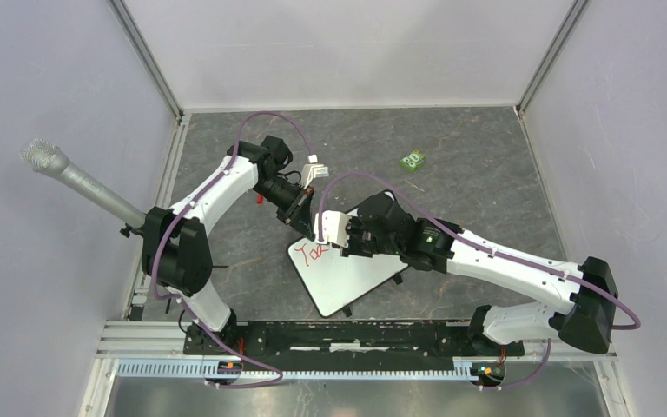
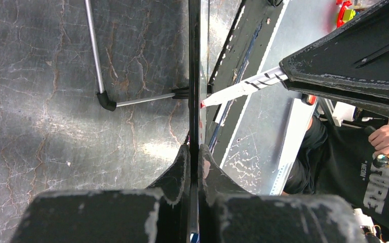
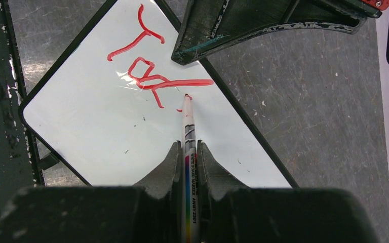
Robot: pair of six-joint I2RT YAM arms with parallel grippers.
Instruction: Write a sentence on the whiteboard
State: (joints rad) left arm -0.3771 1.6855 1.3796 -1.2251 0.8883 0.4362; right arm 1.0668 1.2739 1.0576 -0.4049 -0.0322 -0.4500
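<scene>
The whiteboard (image 1: 347,276) on the desk (image 1: 486,174) is pinched by the left fingers (image 2: 178,172). A marker (image 3: 188,126) is clamped in the right fingers (image 3: 166,169), tip at the sentence (image 3: 143,71). Strokes could be skewed should the board slip.

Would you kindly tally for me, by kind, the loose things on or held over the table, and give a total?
whiteboard: 1
marker pen: 1
small green object: 1
small red object: 1
Total: 4
</scene>
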